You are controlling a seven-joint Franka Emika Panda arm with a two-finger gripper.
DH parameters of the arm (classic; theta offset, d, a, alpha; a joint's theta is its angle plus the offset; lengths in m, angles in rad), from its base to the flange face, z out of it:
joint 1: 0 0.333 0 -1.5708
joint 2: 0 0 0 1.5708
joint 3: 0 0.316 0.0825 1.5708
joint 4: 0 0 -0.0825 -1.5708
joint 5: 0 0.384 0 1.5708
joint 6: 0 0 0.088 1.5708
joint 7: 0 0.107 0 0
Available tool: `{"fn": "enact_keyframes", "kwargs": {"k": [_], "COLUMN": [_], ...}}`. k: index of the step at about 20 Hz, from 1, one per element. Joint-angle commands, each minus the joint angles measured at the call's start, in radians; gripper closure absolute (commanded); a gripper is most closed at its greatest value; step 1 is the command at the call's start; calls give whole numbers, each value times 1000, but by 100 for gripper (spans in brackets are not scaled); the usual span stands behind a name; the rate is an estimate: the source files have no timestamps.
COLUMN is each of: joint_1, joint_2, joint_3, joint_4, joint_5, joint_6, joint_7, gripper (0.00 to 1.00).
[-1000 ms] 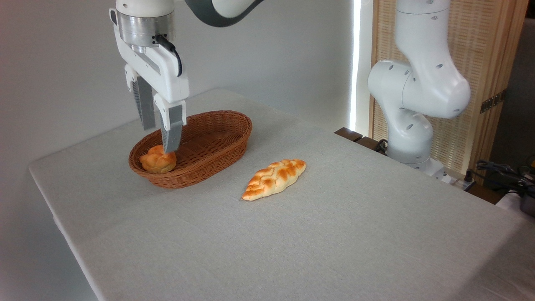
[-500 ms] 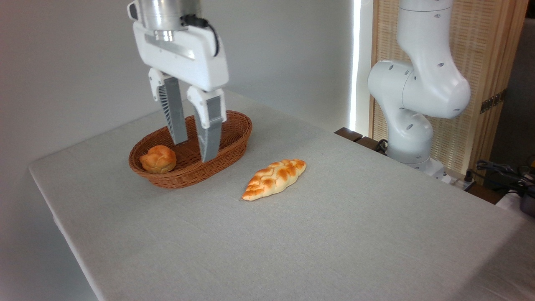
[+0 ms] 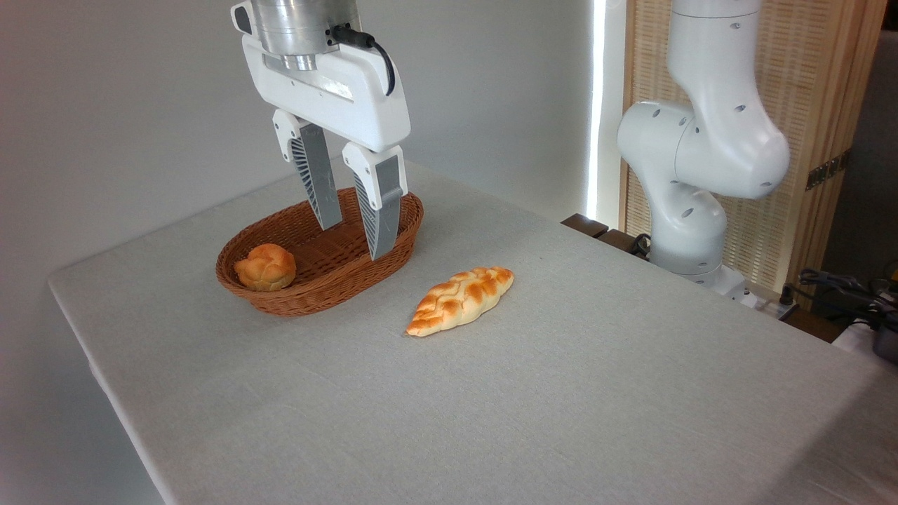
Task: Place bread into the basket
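The small round knotted bun, orange-golden on top, lies inside the left end of the oval reddish-brown wicker basket. My gripper hangs open and empty above the right half of the basket, well to the right of the bun and not touching it. Its two grey fingers point down in front of the basket's far rim.
A longer flat braided golden loaf lies on the grey tablecloth to the right of the basket. The arm's white base stands behind the table's right edge, by a slatted wooden screen. Cables lie at far right.
The gripper, open and empty throughout, has moved right from over the bun to over the basket's right half, and turned. The bun stays in the basket.
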Motion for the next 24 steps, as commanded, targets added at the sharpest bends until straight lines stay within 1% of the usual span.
{"fn": "enact_keyframes", "kwargs": {"k": [1,2,6,8,9,15,18,21,24], "joint_1": [-51,-58,-59,-79,-81,-81,-71,-70,-70], "joint_2": [5,5,9,12,12,14,14,14,12], "joint_3": [69,83,84,86,86,86,86,86,86], "joint_4": [17,16,16,14,14,13,13,14,14], "joint_5": [-13,-14,-17,-30,-30,-28,-28,-27,-11], "joint_6": [-29,-29,-25,-25,-23,-11,-11,-11,-6], "joint_7": [18,20,24,20,21,26,81,86,83], "gripper": [0,0,0,0,0,0,0,0,0]}}
